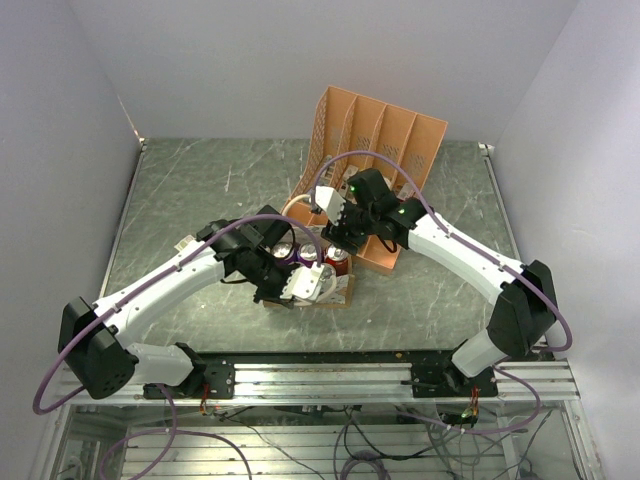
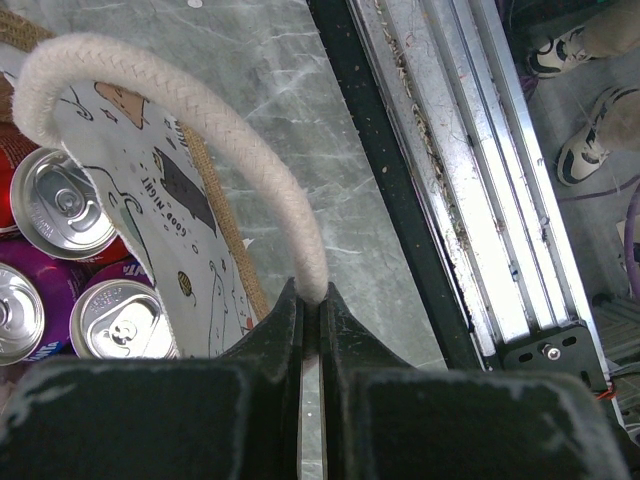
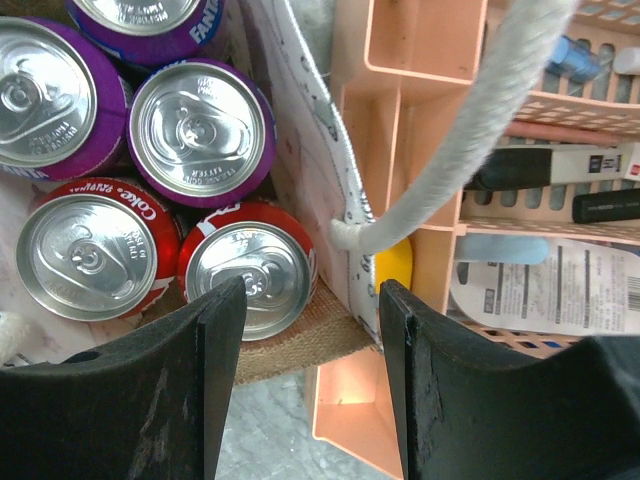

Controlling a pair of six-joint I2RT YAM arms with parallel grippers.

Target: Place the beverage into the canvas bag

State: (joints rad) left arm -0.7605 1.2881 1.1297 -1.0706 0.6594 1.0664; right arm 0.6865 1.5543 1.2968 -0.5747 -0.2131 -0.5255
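Your left arm (image 1: 165, 285) and right arm (image 1: 465, 255) have white shells, black joints, a purple cable (image 1: 562, 320) each, and black bases on the metal rail (image 1: 320, 378). The left end effector (image 2: 310, 296) and right end effector (image 3: 312, 292) are matte black.

Canvas bag (image 3: 290, 345): coarse woven tan cloth, matt; whitish side panel is a smoother printed cloth.
Handle (image 2: 200, 120): thick braided white rope, soft and fuzzy.
Beverage cans (image 3: 200, 130): metal; bright brushed lids, glossy purple and red printed sides.
File rack (image 3: 400, 60): smooth orange plastic, slight sheen.
Worktop (image 2: 300, 130): smooth grey-green marbled surface, faint gloss.
Left tool (image 2: 310, 300): matt black, scuffed.
Right tool (image 3: 310, 290): matt black, finely scratched.
Frame rail (image 2: 480, 180): bare ribbed metal, dusty.
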